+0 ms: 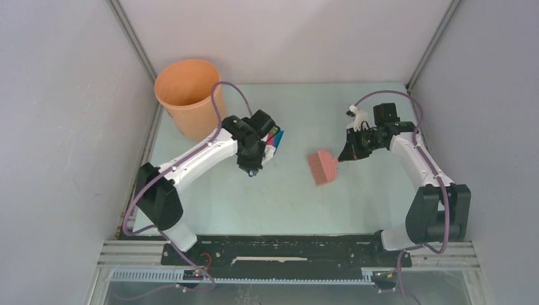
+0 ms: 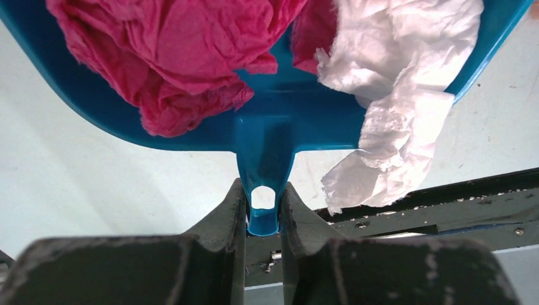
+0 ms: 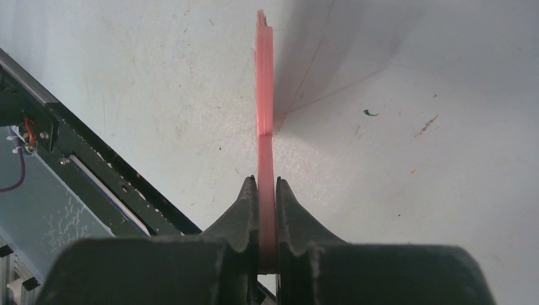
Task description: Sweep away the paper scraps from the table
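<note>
standing upright in the far left corner of the bench, an orange bucket sat close to the grey wall. just right of it, the left arm reached in over the surface. the left pincer was clamped on the short handle of a blue dustpan, with one dark finger pressed against each side of the handle's end tab. the paper scraps lay inside the pan. a large magenta crumple filled the left and middle. a white crumple on the right hung out over the pan's rear rim beside the handle. i could not tell whether the pan rested on the bench.

further right, near the middle of the bench and apart from the dustpan, was a pink brush. its fanned bristles pointed toward the near left. the right pincer was gripping the brush handle. in the right wrist view the brush appeared edge-on as a thin pink strip pinched tight between the two fingers. i could not tell whether the bristles touched the surface. a tiny green fleck lay on the pale bench just right of the brush, too small to identify.
</note>
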You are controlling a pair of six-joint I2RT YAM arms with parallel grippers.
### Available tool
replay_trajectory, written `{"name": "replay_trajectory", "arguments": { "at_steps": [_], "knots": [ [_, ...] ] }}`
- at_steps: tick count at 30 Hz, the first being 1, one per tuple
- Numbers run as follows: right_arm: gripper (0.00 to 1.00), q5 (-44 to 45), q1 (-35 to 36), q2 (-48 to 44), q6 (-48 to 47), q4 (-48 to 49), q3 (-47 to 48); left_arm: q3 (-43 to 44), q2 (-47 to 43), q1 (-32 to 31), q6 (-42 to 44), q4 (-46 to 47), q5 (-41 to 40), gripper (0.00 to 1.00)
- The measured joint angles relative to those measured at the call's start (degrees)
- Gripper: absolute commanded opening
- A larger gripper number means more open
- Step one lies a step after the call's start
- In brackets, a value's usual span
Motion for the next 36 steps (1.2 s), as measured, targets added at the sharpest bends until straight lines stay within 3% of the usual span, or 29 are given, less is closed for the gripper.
{"name": "replay_trajectory", "arguments": {
  "at_steps": [18,36],
  "knots": [
    [0.00,-1.11,0.00,-0.02,-0.85,-0.04,-0.33,18.71,-1.90,13.75,3.89,-10.69,2.16,0.00],
    [0.00,-2.29,-1.55,-0.11,-1.03,-0.07,-0.35,31.63,2.25,28.48,3.50,-8.15,14.69,0.00]
  ]
}}
